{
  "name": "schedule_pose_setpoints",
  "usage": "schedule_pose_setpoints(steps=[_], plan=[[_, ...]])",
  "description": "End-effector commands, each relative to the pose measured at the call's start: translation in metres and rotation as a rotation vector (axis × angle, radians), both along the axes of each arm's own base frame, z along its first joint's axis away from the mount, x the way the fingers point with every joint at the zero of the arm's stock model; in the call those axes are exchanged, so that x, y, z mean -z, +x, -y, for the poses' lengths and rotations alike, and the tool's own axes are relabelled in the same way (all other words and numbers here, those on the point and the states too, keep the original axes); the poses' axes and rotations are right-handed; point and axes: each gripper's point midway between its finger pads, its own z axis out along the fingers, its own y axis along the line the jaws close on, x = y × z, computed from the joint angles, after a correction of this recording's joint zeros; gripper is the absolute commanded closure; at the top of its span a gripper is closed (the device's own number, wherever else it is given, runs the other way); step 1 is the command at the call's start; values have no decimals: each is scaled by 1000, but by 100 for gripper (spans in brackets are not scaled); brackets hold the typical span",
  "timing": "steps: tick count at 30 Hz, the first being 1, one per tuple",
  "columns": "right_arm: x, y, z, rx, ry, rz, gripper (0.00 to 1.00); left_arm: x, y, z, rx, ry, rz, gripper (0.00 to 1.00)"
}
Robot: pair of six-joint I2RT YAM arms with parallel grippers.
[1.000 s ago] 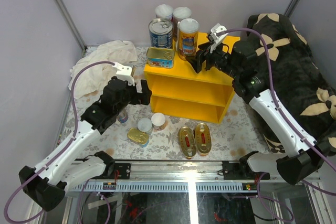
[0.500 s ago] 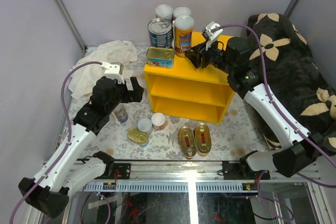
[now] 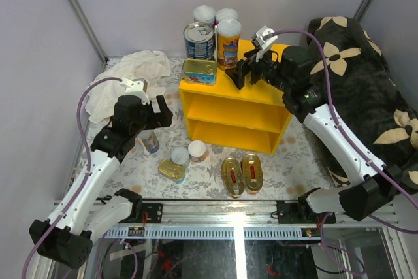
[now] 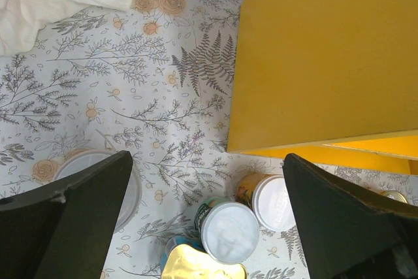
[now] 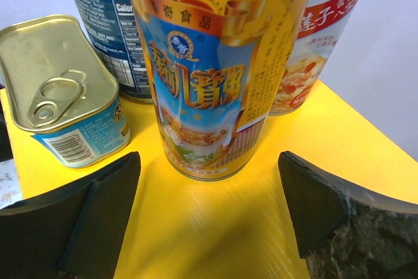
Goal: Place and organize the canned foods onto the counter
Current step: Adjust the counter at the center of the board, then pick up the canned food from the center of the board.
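Observation:
On the flat top of the yellow counter [image 3: 261, 89] stand a blue-labelled steel can [image 3: 199, 40], two white-lidded cans [image 3: 204, 14] and a yellow can [image 3: 229, 42], beside a flat rectangular tin [image 3: 199, 71]. My right gripper [image 3: 243, 75] is open just in front of the yellow can [image 5: 215, 63], which stands free beyond the fingertips. My left gripper [image 3: 162, 110] hangs open above the floor, left of the counter. Below it are two white-lidded cans [image 4: 228, 232] [image 4: 275, 202] and a gold tin [image 4: 199, 267]. A third lid [image 4: 98, 174] is partly hidden by the left finger.
Two gold oval tins [image 3: 232, 176] [image 3: 252, 172] lie on the floral floor in front of the counter. A white cloth [image 3: 130, 73] is bunched at the back left. A dark flowered cushion [image 3: 366, 76] fills the right side. The counter's two shelves hold nothing.
The right gripper has set the yellow can on the counter top by the other cans, opened and drawn back slightly. The left gripper has moved left, away from the counter's side.

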Motion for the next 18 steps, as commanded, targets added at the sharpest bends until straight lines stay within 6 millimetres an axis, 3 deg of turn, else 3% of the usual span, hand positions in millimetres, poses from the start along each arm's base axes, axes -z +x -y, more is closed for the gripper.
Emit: schedule_pose_setpoints(steps=[1, 7, 11, 18], plan=[[-60, -1, 5, 37, 110, 127, 10, -8, -3, 3, 19, -29, 7, 0], [-83, 0, 3, 41, 190, 146, 18, -12, -4, 2, 23, -24, 16, 0], [-100, -4, 4, 37, 217, 168, 12, -12, -5, 1, 23, -20, 18, 0], [-110, -4, 12, 79, 222, 160, 12, -6, -5, -5, -8, -11, -2, 0]])
